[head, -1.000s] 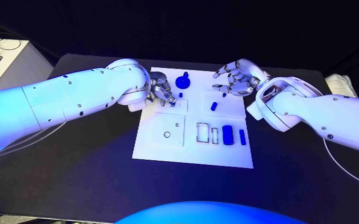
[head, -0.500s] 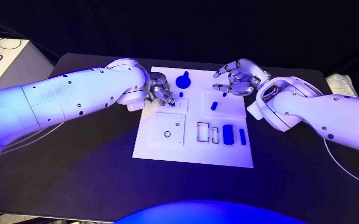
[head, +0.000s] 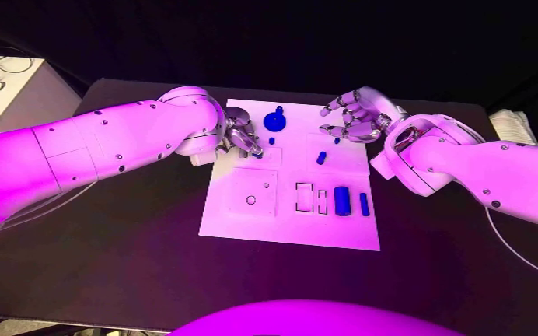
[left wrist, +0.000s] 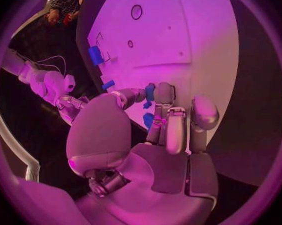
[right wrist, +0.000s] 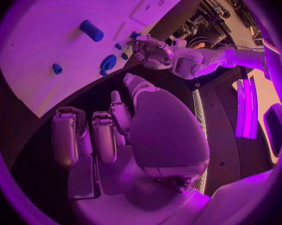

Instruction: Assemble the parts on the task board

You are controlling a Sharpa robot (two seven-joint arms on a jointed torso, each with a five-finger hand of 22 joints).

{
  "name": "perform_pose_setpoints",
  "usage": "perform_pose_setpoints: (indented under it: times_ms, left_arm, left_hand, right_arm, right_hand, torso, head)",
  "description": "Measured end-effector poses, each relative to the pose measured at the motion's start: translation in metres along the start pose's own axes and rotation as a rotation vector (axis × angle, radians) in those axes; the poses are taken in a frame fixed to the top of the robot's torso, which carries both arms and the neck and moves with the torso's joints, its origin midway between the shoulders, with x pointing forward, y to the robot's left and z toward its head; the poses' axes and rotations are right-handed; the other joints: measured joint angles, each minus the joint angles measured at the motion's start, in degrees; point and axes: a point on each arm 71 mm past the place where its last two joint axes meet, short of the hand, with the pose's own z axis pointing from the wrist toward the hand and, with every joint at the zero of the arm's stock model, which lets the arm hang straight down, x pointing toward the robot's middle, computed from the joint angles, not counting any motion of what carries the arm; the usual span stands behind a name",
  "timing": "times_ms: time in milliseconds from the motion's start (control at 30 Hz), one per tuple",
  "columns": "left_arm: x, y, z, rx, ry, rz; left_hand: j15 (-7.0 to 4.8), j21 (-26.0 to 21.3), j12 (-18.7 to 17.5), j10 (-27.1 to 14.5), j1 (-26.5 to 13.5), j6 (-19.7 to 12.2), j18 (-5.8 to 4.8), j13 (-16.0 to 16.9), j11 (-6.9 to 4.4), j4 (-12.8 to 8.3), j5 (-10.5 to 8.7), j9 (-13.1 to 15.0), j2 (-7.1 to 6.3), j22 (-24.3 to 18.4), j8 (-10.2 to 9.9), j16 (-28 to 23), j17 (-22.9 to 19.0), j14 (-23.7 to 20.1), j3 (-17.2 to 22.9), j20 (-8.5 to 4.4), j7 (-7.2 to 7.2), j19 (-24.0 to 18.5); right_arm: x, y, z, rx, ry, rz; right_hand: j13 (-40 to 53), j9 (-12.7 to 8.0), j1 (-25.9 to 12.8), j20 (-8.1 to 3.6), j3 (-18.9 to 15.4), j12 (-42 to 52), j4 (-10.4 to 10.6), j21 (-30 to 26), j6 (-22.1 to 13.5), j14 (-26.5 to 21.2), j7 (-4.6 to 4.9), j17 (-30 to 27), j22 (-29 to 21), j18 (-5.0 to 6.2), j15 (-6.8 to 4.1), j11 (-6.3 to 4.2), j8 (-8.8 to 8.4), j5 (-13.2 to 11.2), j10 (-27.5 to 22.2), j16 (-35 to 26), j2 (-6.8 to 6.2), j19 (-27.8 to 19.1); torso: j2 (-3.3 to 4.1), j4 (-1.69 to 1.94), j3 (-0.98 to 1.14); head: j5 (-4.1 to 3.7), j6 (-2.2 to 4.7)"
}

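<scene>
I have the task board (head: 294, 223) lying flat in the middle of the black table (head: 124, 250), with both arms reaching in over its far end.

My left hand (head: 240, 137) sits over the board's far left part. From the left wrist camera its fingers (left wrist: 176, 130) are bent down toward the board, and a small blue part (left wrist: 150, 91) shows right at the fingertips. It looks pinched there, but the view is too crowded for me to be sure, so I cannot tell whether the hand actually holds it.

My right hand (head: 354, 117) hangs above the far right corner of the board. Its fingers (right wrist: 69, 135) are apart and loosely curved, with nothing in them.

On the board I can pick out a round blue part (head: 274, 122) near the far edge, between the 2 hands. A short blue peg (head: 321, 158) lies nearer the middle. Toward the near right side a blue block (head: 342, 201) and a thin blue bar (head: 363, 204) stand side by side, just beside 2 outlined slots (head: 304, 197). A small ring mark (head: 251, 199) sits on the left half.
</scene>
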Motion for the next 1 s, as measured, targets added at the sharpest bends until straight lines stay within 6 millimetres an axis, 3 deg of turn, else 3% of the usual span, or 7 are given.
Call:
perform_pose_setpoints:
  times_ms: [433,1000]
  left_arm:
    - [0.0004,-0.0032,0.0014,0.0,0.016,0.018]
    - [0.001,-0.0082,0.008,-0.013,0.036,0.044]
  left_hand:
    - [0.0,0.2,0.2,0.3,0.0,0.0,0.0,0.0,-0.11,0.0,0.35,0.3,0.03,0.5,0.0,0.5,0.0,0.0,0.0,0.0,0.01,0.4]
    - [-0.62,0.2,1.8,3.1,-3.3,1.6,0.0,1.8,-1.23,0.0,0.32,0.8,2.25,0.5,1.1,2.4,0.0,-0.2,0.0,-0.2,-1.29,0.6]
  right_arm:
    - [0.0001,-0.0006,-0.0001,0.002,0.0,0.0]
    - [0.0001,-0.0005,-0.0001,0.002,-0.001,0.003]
  right_hand:
    - [0.0,0.0,0.0,0.0,0.0,0.0,0.0,0.0,0.0,0.0,0.0,0.0,0.0,0.0,0.0,0.0,0.0,0.0,0.0,0.0,0.0,0.0]
    - [0.0,-0.1,0.0,0.0,0.2,0.0,0.2,0.0,0.0,0.0,0.0,0.0,0.0,0.0,0.0,0.0,0.0,0.2,0.0,-0.2,0.0,0.0]
  torso:
    - [0.02,-0.01,0.01]
    - [-0.04,-0.06,0.02]
  head:
    - [-0.03,-0.21]
    - [-0.09,-0.5]
